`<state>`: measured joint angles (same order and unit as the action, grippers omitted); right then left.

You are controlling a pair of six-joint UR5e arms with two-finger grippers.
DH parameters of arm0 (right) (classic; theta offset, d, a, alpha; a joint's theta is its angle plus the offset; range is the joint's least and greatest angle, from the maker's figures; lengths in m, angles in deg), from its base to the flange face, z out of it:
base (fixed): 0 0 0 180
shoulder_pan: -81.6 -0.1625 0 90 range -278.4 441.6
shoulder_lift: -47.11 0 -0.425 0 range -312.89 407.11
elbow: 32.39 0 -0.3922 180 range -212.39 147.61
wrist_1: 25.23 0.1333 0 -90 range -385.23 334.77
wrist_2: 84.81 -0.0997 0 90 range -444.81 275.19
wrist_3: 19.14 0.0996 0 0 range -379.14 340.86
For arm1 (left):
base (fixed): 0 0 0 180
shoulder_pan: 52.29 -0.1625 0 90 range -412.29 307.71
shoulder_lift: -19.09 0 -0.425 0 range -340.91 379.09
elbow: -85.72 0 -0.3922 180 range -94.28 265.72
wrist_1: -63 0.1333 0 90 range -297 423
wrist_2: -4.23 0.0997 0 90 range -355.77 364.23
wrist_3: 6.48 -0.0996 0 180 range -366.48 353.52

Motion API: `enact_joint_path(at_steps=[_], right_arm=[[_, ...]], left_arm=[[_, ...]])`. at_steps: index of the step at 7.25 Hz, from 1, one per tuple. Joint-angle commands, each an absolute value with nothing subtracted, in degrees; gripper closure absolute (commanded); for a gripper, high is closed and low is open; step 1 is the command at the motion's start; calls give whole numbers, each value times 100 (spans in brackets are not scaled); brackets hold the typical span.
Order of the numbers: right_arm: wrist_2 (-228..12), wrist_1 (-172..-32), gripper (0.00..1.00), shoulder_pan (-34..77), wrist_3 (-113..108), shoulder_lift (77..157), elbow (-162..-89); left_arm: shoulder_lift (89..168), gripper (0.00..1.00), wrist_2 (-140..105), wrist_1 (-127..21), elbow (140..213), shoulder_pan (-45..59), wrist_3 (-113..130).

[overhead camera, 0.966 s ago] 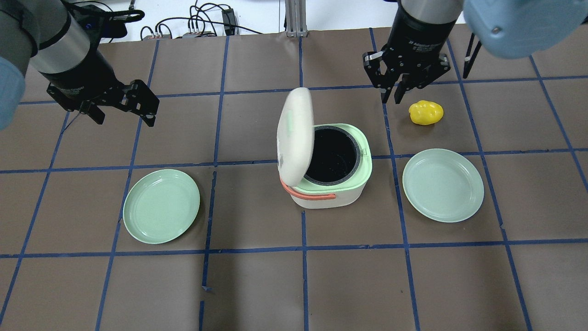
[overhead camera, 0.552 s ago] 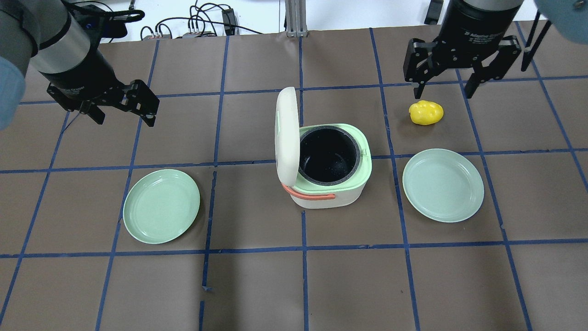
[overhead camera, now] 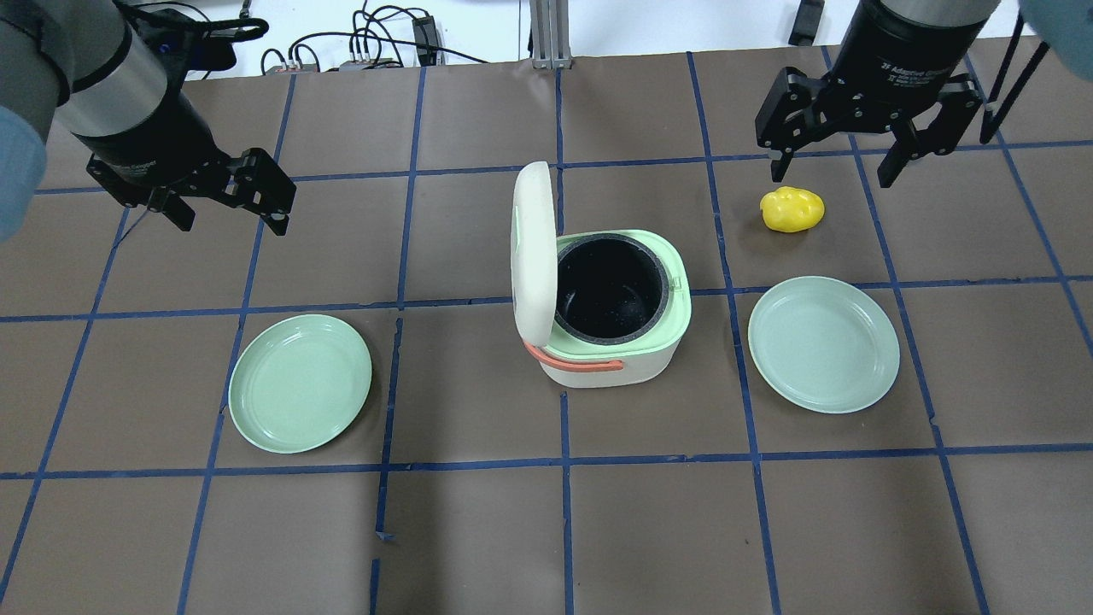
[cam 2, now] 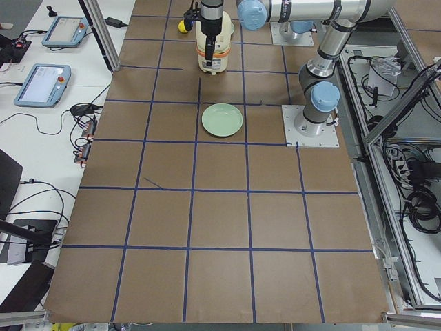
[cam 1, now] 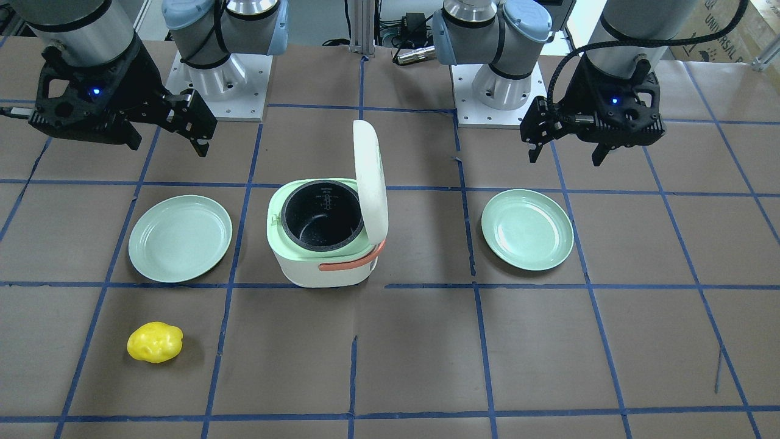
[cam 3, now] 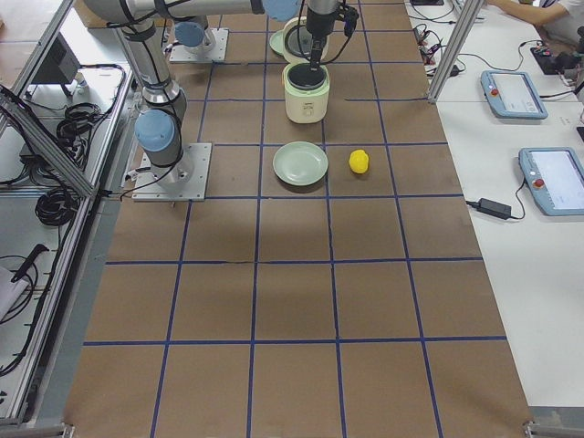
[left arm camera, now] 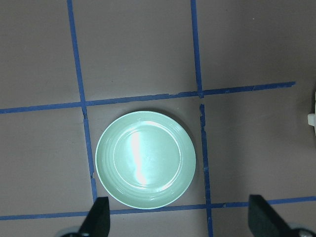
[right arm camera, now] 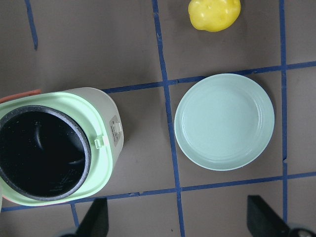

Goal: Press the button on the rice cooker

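Rice cooker point(overhead camera: 649, 366), flanked by left plate point(overhead camera: 299, 384) and right plate point(overhead camera: 824, 344), has lid point(overhead camera: 534, 252) standing open so button press looks done; left gripper point(overhead camera: 232, 224) and right gripper point(overhead camera: 832, 175) both spread wide, empty, well clear of it.

I count two green plates, a left plate point(overhead camera: 300, 383) and a right plate point(overhead camera: 823, 344). I see one cooker point(overhead camera: 657, 363) between them, with one lid point(overhead camera: 534, 252) and one orange handle point(overhead camera: 589, 365). I make out one yellow lump point(overhead camera: 792, 209) at the far right.
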<state>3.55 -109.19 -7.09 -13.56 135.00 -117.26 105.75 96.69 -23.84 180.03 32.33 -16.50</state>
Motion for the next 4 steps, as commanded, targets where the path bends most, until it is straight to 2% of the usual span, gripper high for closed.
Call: enact_joint_path(at_steps=[1, 4], right_arm=[[343, -10995, 0, -717, -1230, 13509, -11782], [326, -10987, 0, -717, -1220, 13509, -11782]], left_arm=[[10575, 0, 9669, -2384, 18003, 3235, -1650], [10575, 0, 9660, -2384, 18003, 3235, -1650]])
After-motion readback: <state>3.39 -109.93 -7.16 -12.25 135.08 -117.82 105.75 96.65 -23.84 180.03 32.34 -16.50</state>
